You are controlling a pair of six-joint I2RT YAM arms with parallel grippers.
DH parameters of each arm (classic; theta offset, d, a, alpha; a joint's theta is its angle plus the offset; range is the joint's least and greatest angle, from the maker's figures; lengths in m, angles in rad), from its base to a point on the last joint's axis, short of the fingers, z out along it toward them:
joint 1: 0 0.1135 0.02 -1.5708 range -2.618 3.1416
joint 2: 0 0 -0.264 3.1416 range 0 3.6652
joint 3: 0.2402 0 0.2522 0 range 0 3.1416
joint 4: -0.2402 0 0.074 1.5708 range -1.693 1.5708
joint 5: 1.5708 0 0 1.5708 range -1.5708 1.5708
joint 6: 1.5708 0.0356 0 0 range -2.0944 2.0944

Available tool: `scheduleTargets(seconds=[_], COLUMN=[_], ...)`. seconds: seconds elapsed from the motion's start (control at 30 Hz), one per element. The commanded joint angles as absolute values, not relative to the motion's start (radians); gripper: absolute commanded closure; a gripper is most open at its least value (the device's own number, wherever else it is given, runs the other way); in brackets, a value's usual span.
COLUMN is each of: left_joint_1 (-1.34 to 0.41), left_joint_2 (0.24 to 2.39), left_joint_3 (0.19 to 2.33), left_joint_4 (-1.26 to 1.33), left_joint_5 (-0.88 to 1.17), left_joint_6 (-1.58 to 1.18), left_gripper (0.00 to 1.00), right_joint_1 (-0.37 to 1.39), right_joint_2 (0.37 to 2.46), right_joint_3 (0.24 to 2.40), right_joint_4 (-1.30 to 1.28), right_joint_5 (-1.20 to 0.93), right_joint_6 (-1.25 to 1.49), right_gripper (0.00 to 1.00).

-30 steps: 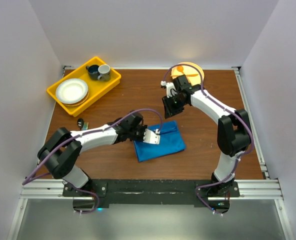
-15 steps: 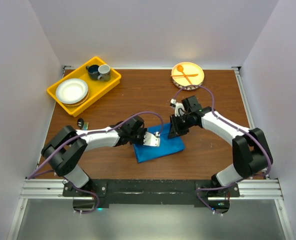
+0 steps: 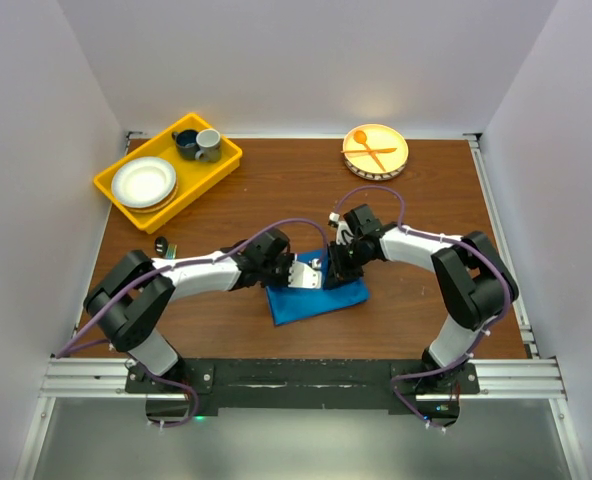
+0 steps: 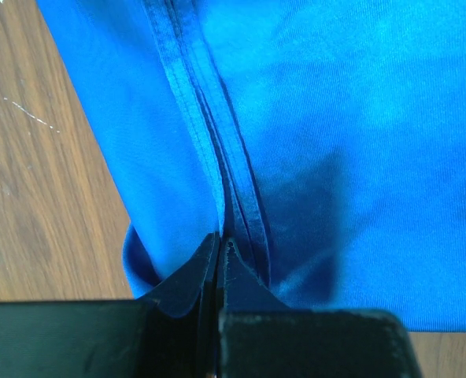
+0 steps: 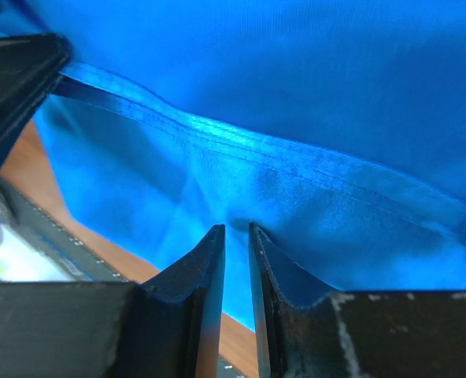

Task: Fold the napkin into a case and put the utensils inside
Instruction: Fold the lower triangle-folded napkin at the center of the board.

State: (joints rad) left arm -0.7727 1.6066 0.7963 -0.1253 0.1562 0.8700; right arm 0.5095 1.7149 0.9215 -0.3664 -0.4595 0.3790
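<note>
Since the fold would likely spring open if let go, the left gripper [image 4: 220, 240] stands pressed together on the stacked hems of the napkin [image 3: 311, 300], which lies mid-surface [image 3: 276, 190], while the right gripper [image 5: 234, 228] — jaws a slit apart at the cloth's edge — shows no grip I can confirm.

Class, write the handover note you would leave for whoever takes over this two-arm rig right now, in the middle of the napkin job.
Left gripper: shut on a folded edge of the napkin.
Right gripper: jaws nearly together at the napkin's hem; I cannot tell whether it has any cloth.
Napkin: lying on the table in front of both arms, folded at least once, not yet a narrow case.
Metal spoon and fork: not clearly identifiable in these views; neither gripper holds them.
Done: first folding.
Left: finish the case, then put the metal spoon and fork inside.
</note>
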Motion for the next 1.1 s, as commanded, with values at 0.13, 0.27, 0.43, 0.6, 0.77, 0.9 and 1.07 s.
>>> scheduleTargets(seconds=[0.13, 0.27, 0.43, 0.6, 0.77, 0.9, 1.07], left_joint_1=[-0.779, -0.796, -0.810, -0.822, -0.825, -0.825, -0.825], left_joint_2=[1.563, 1.552, 1.536, 1.542, 1.566, 1.580, 1.601], left_joint_3=[0.890, 0.893, 0.879, 0.845, 0.812, 0.761, 0.741], left_joint_4=[-0.195, -0.215, -0.229, -0.218, -0.183, -0.153, -0.135], left_joint_5=[0.193, 0.196, 0.212, 0.204, 0.199, 0.181, 0.175], left_joint_6=[0.822, 0.815, 0.805, 0.807, 0.815, 0.836, 0.841], left_gripper=[1.00, 1.00, 1.00, 1.00, 1.00, 1.00, 1.00], right_joint_1=[0.511, 0.511, 0.514, 0.514, 0.515, 0.515, 0.515], right_joint_2=[1.735, 1.735, 1.727, 1.724, 1.723, 1.704, 1.603], right_joint_3=[0.925, 0.931, 0.927, 0.930, 0.931, 0.937, 0.957], right_joint_4=[-0.341, -0.348, -0.350, -0.354, -0.359, -0.367, -0.396], right_joint_5=[-0.380, -0.376, -0.364, -0.357, -0.354, -0.359, -0.434], right_joint_6=[0.428, 0.431, 0.428, 0.425, 0.423, 0.413, 0.403], right_gripper=[0.74, 0.74, 0.74, 0.74, 0.74, 0.75, 0.75])
